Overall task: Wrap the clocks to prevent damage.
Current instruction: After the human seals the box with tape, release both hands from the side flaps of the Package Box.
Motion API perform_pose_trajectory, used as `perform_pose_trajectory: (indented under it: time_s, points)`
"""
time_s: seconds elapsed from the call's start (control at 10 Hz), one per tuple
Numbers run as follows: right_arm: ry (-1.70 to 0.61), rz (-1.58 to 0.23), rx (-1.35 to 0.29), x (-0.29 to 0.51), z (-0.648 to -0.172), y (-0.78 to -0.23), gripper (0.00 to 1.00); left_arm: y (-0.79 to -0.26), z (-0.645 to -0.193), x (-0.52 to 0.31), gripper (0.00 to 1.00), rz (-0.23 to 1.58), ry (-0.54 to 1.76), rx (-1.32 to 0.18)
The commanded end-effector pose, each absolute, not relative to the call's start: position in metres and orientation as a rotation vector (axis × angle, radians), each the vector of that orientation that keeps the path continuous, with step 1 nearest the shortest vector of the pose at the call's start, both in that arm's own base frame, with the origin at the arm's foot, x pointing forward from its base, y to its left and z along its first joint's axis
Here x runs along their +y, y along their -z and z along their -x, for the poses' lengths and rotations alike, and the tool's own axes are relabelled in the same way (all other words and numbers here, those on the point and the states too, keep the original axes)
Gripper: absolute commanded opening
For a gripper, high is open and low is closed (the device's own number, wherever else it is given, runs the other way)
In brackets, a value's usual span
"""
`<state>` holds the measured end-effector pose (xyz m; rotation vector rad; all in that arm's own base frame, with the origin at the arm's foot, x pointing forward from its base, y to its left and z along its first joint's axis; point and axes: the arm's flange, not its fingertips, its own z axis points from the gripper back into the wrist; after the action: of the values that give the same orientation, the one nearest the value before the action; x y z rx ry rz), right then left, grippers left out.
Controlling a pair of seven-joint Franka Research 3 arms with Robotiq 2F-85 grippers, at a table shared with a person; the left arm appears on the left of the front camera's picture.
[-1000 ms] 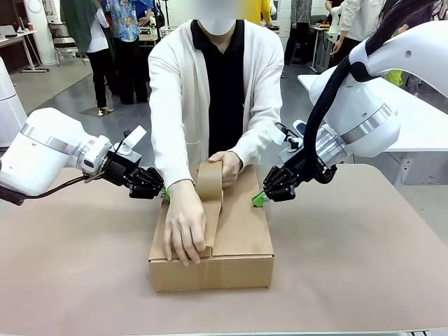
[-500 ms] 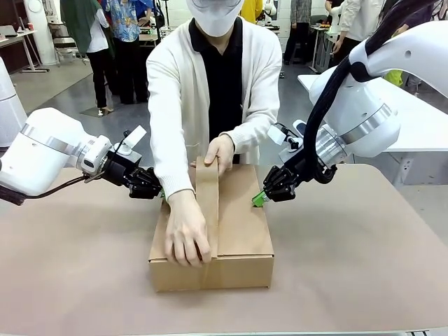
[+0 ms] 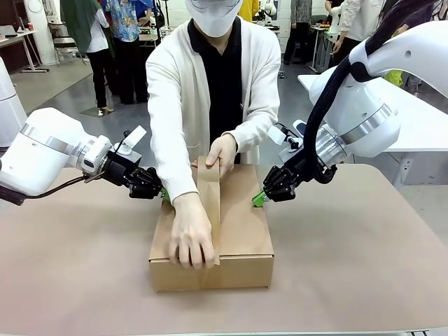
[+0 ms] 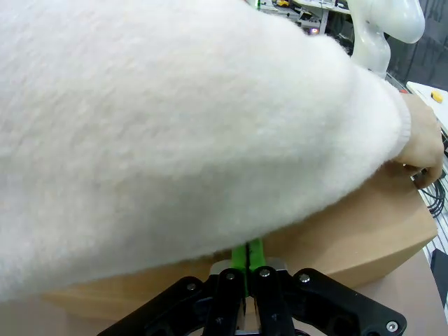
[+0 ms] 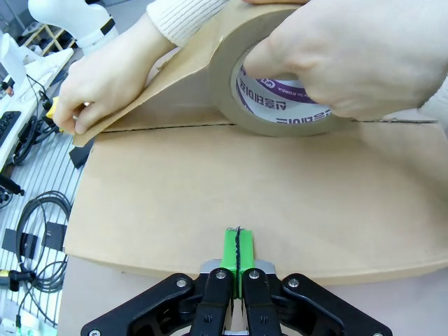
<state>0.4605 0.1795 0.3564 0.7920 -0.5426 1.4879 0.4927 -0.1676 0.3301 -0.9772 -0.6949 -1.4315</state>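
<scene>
Between left claw (image 3: 164,193) and right claw (image 3: 257,199) sits the box (image 3: 241,234).

Closed brown cardboard box (image 3: 241,224), lying flat, brown tape roll (image 5: 227,77) upright on top

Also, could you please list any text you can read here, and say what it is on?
Tape roll core: purple print, partly under the hand, too unclear to quote.
Box: no print on the faces shown.
Nothing else is readable.
</scene>
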Motion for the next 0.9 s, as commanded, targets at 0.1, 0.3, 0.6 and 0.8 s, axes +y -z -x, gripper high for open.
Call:
perform_pose_trajectory:
  time_s: [0.1, 0.3, 0.6, 0.8]
  points:
    - [-1.474, -0.794, -0.543, 0.1811, -0.4585, -0.3521, 0.01, -0.3257, -0.4927, -0.1669, 0.00, 0.974, 1.436, -0.694]
    - [-1.474, -0.794, -0.543, 0.1811, -0.4585, -0.3521, 0.01, -0.3257, -0.4927, -0.1669, 0.00, 0.974, 1.436, -0.694]
    - [-1.474, -0.794, -0.543, 0.1811, -0.4585, -0.3521, 0.01, -0.3257, -0.4927, -0.1669, 0.00, 0.974, 1.436, -0.694]
    - [-1.474, -0.794, -0.543, 0.1811, -0.4585, -0.3521, 0.01, -0.3257, -0.4927, -0.1669, 0.00, 0.974, 1.436, -0.694]
